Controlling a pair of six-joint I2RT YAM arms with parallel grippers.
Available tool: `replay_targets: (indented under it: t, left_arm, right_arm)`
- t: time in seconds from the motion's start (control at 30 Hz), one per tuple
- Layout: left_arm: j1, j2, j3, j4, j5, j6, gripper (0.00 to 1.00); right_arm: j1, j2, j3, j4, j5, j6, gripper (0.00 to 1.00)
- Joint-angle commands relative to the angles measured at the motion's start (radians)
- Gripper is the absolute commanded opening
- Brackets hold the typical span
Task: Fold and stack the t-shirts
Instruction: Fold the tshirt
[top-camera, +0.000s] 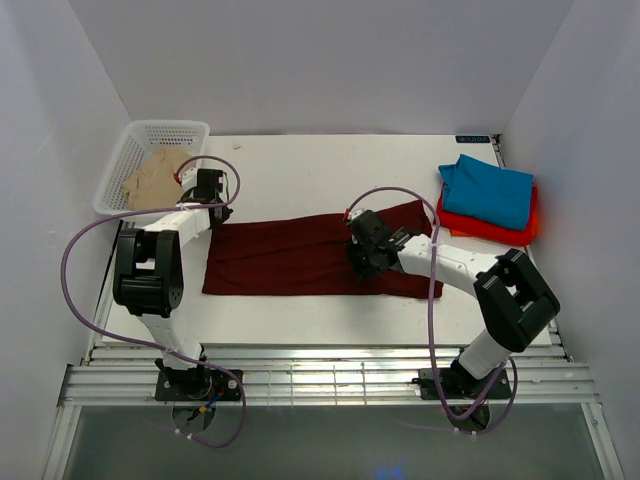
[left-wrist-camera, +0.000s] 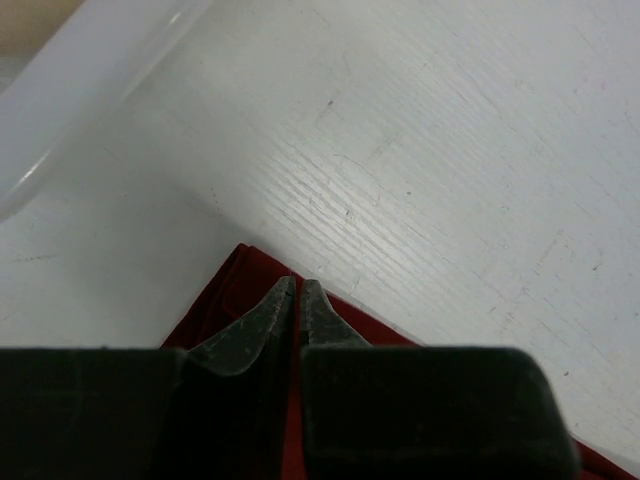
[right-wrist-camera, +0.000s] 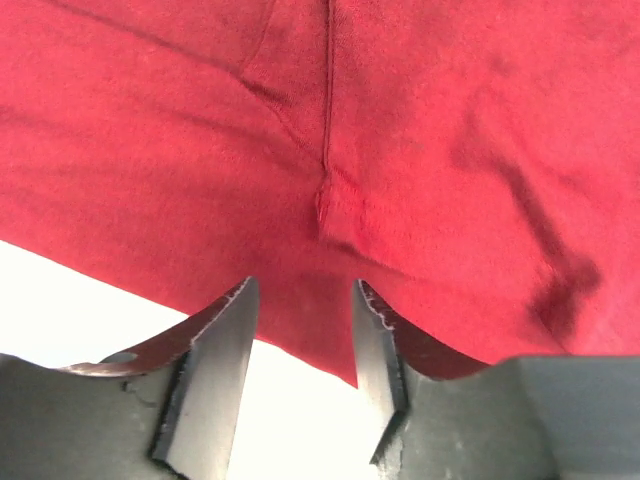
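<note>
The dark maroon t-shirt (top-camera: 290, 255) lies flat as a long band across the middle of the table. My left gripper (top-camera: 217, 220) is at its far-left corner. In the left wrist view the left gripper (left-wrist-camera: 297, 283) is shut with a sliver of the maroon t-shirt (left-wrist-camera: 225, 300) pinched between the tips. My right gripper (top-camera: 357, 262) hovers low over the band's right part, near its front edge. In the right wrist view the right gripper (right-wrist-camera: 303, 288) stands open, and the edge of the maroon t-shirt (right-wrist-camera: 400, 130) lies loose under the gap.
A teal-blue t-shirt (top-camera: 490, 192) lies folded on a red-orange t-shirt (top-camera: 480, 228) at the table's far right. A white mesh basket (top-camera: 165, 127) at the far left holds a crumpled beige t-shirt (top-camera: 155, 175). White walls enclose the table.
</note>
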Motion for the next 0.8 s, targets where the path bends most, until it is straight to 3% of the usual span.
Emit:
replay_targets:
  t: [0.0, 0.1, 0.17, 0.2, 0.23, 0.3, 0.53, 0.77]
  left_arm:
    - [-0.004, -0.021, 0.045, -0.013, 0.009, 0.011, 0.18]
    - [-0.004, -0.013, 0.061, -0.016, 0.017, 0.017, 0.18]
    - [-0.004, -0.01, 0.066, -0.018, 0.022, 0.019, 0.17]
    - [-0.004, -0.01, 0.066, -0.02, 0.025, 0.022, 0.16]
    - [-0.004, -0.013, 0.063, -0.018, 0.032, 0.022, 0.14]
    - [-0.006, -0.024, 0.045, -0.017, 0.04, 0.017, 0.02]
    - [-0.045, -0.178, -0.08, 0.045, 0.077, 0.003, 0.0]
    - [-0.234, -0.327, -0.231, 0.088, 0.029, -0.001, 0.0]
  right_arm:
    - [0.014, -0.088, 0.016, -0.027, 0.091, 0.036, 0.5]
    - [0.011, -0.105, 0.045, -0.022, 0.201, 0.036, 0.55]
    - [-0.014, -0.096, 0.067, -0.021, 0.253, 0.032, 0.51]
    - [-0.028, -0.076, 0.085, -0.013, 0.255, 0.03, 0.44]
    - [-0.044, -0.062, 0.094, -0.008, 0.253, 0.035, 0.21]
    - [-0.095, -0.012, 0.116, -0.001, 0.243, 0.041, 0.08]
    - [-0.163, 0.132, 0.139, 0.022, 0.217, 0.053, 0.08]
    - [-0.18, 0.168, 0.075, 0.025, 0.232, 0.105, 0.08]
